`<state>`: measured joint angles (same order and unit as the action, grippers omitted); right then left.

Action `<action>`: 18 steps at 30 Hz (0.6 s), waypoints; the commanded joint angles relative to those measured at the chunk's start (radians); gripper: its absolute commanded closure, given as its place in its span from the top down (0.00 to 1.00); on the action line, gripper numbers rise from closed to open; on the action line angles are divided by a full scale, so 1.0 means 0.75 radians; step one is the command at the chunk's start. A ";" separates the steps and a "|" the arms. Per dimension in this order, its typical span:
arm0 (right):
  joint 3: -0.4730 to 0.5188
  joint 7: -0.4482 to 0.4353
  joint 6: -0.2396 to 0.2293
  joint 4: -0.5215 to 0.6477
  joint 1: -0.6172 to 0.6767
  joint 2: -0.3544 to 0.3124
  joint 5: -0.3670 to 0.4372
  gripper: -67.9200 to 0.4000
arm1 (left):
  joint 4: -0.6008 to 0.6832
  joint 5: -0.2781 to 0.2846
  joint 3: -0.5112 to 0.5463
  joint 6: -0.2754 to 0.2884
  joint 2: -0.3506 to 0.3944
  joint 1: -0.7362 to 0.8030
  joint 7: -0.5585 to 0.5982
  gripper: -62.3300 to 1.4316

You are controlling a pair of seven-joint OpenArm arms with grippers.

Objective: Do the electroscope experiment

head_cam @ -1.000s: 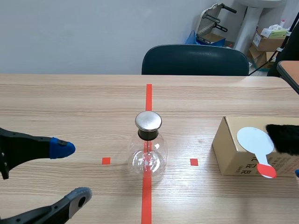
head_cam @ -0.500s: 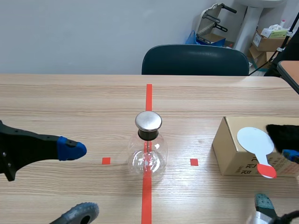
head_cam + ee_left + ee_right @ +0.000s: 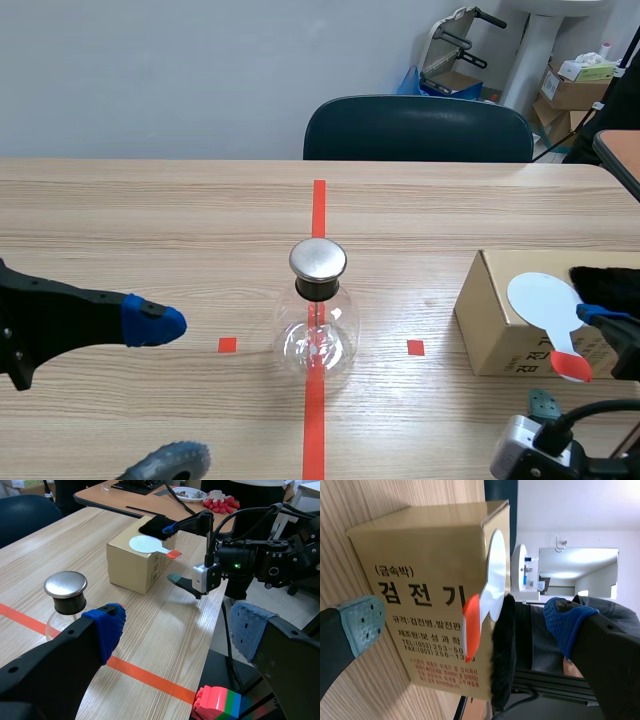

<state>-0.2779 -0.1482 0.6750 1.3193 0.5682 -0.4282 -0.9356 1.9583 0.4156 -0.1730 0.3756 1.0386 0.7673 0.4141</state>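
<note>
Right gripper (image 3: 568,358) enters lower right, open toward the ungrasped paddle (image 3: 545,300); left gripper (image 3: 160,392) open too; experiment barely begun

A plain pale wall (image 3: 150,70) runs behind the wooden surface (image 3: 120,220). A dark chair (image 3: 417,130) stands at its far edge. Far right are cardboard boxes (image 3: 575,88), a white pedestal (image 3: 535,50), a blue bag (image 3: 410,80) and another table's corner (image 3: 620,150).

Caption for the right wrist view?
Open right hand facing the box, paddle and black fur on top.
</note>
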 commanded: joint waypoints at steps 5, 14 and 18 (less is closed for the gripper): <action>0.009 0.001 0.018 0.018 -0.016 0.032 -0.006 1.00 | 0.027 0.008 -0.008 0.006 -0.014 0.003 0.021 0.73; 0.015 0.008 0.018 0.018 -0.023 0.027 -0.001 1.00 | 0.027 0.008 -0.008 0.006 -0.014 0.003 0.007 0.73; 0.024 0.011 0.018 0.018 -0.023 0.024 -0.002 1.00 | 0.027 0.008 -0.008 0.006 -0.014 0.003 0.006 0.73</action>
<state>-0.2768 -0.1440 0.6743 1.3193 0.5602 -0.3939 -0.9421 1.9583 0.4156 -0.1726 0.3756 1.0336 0.7673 0.4015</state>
